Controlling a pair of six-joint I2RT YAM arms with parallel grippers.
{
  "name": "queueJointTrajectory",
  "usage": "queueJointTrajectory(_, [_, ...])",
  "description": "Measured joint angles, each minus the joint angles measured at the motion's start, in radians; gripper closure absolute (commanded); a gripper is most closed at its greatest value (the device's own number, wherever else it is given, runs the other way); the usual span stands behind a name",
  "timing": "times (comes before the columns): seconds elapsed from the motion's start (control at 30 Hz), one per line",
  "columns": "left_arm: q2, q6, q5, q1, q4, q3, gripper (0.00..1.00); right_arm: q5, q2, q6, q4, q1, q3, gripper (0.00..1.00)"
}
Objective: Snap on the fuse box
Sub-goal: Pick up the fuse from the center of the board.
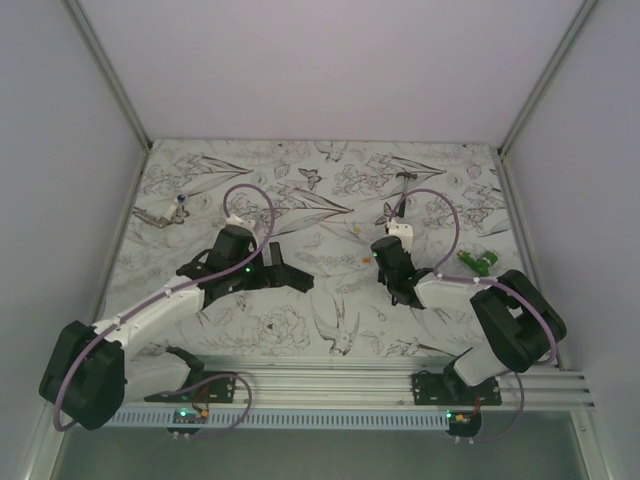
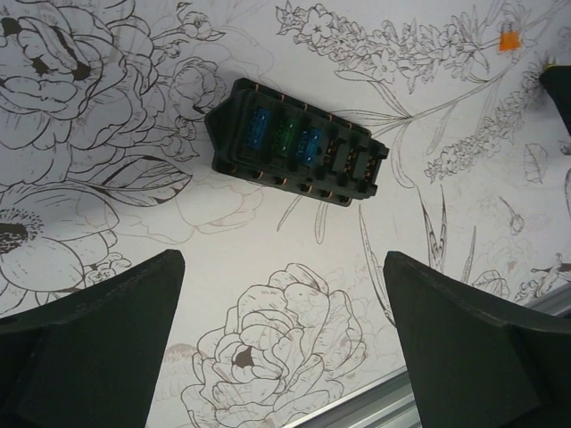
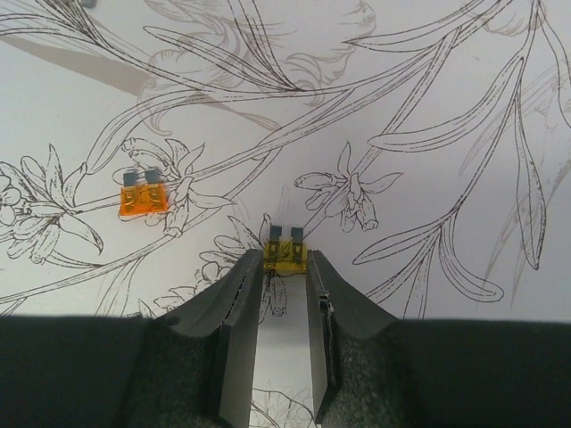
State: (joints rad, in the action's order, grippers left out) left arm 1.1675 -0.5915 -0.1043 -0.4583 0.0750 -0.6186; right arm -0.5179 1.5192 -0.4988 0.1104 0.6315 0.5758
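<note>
Right wrist view: right claw (image 3: 285, 267) narrow, fingers bracketing small yellow plastic blade fuse (image 3: 287, 254) on floral-print table sheet (image 3: 428, 89). Tips sit right at its sides; can't tell if it's clamped. Small orange blade fuse (image 3: 144, 197) lies loose to the left, apart.

Left wrist view: black rectangular plastic fuse box (image 2: 294, 143) w/ blue + green fuses seated, flat on sheet just ahead of left claw (image 2: 281, 263), which stands wide w/ nothing in it. Box long axis runs roughly across the jaw gap, tilted down to the right.

Judgement: box is by the left arm, so the yellow fuse must go leftward from the right claw. Slots at box's right end seem empty, prob. the target.
</note>
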Motion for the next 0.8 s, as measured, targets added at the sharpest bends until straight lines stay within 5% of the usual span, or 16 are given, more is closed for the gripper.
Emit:
queueJointTrajectory(0.53, [-0.002, -0.048, -0.159, -0.003, -0.032, -0.069, 0.02, 0.209, -0.135, 0.162, 0.146, 0.027, -0.096, 0.75])
queueJointTrajectory(0.8, [0.063, -0.1, -0.235, -0.02, -0.095, -0.114, 0.17, 0.365, -0.169, 0.234, 0.253, 0.075, -0.097, 0.75])
